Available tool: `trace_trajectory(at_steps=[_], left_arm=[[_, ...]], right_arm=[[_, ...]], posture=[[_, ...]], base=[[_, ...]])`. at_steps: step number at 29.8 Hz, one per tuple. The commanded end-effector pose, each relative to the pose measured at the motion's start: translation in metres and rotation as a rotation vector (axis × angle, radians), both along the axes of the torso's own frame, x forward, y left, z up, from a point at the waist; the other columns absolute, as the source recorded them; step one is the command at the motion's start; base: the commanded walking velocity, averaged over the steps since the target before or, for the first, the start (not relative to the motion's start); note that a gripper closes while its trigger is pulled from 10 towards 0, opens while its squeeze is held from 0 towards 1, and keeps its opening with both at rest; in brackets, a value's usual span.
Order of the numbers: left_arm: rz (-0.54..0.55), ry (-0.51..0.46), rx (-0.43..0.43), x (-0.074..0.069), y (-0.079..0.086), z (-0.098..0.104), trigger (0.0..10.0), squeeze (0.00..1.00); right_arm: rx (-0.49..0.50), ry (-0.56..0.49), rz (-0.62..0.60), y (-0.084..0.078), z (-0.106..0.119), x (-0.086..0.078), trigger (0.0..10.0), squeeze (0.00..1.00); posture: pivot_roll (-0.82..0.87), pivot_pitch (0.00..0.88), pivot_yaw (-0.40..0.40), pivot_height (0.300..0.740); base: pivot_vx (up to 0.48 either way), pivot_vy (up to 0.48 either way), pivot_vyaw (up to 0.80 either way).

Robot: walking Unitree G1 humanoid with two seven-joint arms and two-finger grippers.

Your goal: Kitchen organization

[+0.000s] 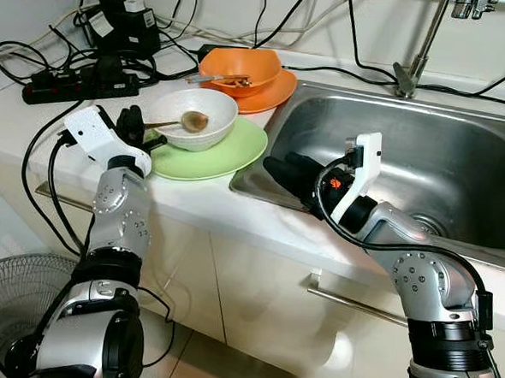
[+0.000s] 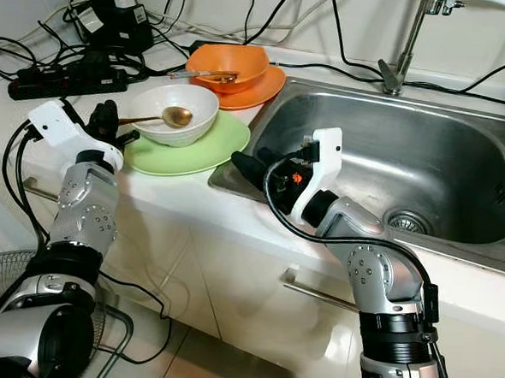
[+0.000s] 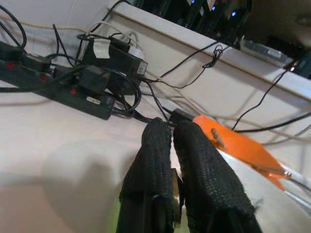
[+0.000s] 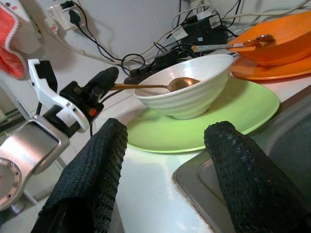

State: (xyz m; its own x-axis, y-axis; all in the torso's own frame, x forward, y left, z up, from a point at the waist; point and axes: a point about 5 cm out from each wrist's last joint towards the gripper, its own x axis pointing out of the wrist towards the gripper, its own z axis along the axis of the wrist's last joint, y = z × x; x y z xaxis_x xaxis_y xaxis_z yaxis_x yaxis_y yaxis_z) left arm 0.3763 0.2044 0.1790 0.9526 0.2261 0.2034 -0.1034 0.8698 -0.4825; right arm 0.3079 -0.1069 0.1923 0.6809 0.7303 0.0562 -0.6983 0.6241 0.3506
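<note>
Sink (image 1: 460,167) takes up the right of the tabletop (image 1: 234,209), a deep steel basin with the right hand (image 1: 281,169) at its near-left corner, fingers spread wide and holding nothing. Left of it a green plate (image 1: 229,158) sits close to the basin's rim and carries a white bowl (image 1: 208,109); behind stand an orange bowl (image 1: 251,65) and plate with their own utensil. A power strip (image 1: 79,84) and tangled cables lie at the back left, near the dishes. The left hand (image 1: 132,126) is pinching the handle end of a spoon (image 1: 184,122) whose head rests in the white bowl.

Risks, as I judge them: a sideways drag on the spoon could tip the bowl or skid the plate into the sink; lifting too flat may flick residue towards the power strip; the thin handle could twist out of the pinch.
</note>
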Motion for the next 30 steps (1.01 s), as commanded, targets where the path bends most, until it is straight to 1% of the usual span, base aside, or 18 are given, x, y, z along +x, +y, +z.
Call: trace_trajectory(at_steps=[1,4,13,19,23,26,27,30], left_arm=[[0.003,0.02,-0.037,0.001,0.002,-0.002,0.0,0.0],[-0.001,0.014,-0.042,0.001,0.001,0.0,0.0,0.0],[-0.026,0.008,-0.067,0.001,-0.002,0.001,0.0,0.0],[-0.062,0.017,-0.119,0.002,-0.007,0.004,0.0,0.0],[-0.158,0.004,-0.173,0.001,-0.018,0.015,0.0,0.0],[-0.242,-0.037,-0.192,-0.003,-0.026,0.023,0.0,0.0],[-0.283,-0.067,-0.212,-0.006,-0.029,0.027,0.0,0.0],[-0.293,-0.074,-0.219,-0.007,-0.029,0.028,0.0,0.0]], right_arm=[[-0.028,-0.013,0.02,0.001,0.003,0.001,10.0,0.0],[-0.07,-0.009,0.04,0.001,-0.001,-0.001,10.0,0.0],[-0.075,-0.008,0.045,0.0,-0.002,-0.001,10.0,0.0],[-0.074,-0.013,0.047,0.0,-0.002,-0.001,10.0,0.0],[-0.063,-0.02,0.034,-0.002,0.0,0.001,10.0,0.0],[-0.052,-0.025,0.022,-0.004,0.001,0.002,10.0,0.0],[-0.037,-0.033,0.012,-0.004,0.003,0.003,10.0,0.0],[-0.033,-0.035,0.009,-0.004,0.003,0.004,10.0,0.0]], posture=[[-0.11,0.005,0.076,0.74],[-0.11,0.004,0.076,0.74],[-0.11,0.005,0.075,0.74],[-0.11,0.005,0.08,0.74],[-0.11,0.003,0.081,0.74],[-0.1,0.002,0.08,0.74],[-0.1,0.002,0.08,0.74],[-0.1,0.0,0.079,0.74]], base=[[0.0,0.0,0.0],[0.0,0.0,0.0],[0.0,0.0,0.0],[0.0,0.0,0.0],[0.0,0.0,0.0],[0.0,0.0,0.0],[0.0,0.0,0.0],[0.0,0.0,0.0]])
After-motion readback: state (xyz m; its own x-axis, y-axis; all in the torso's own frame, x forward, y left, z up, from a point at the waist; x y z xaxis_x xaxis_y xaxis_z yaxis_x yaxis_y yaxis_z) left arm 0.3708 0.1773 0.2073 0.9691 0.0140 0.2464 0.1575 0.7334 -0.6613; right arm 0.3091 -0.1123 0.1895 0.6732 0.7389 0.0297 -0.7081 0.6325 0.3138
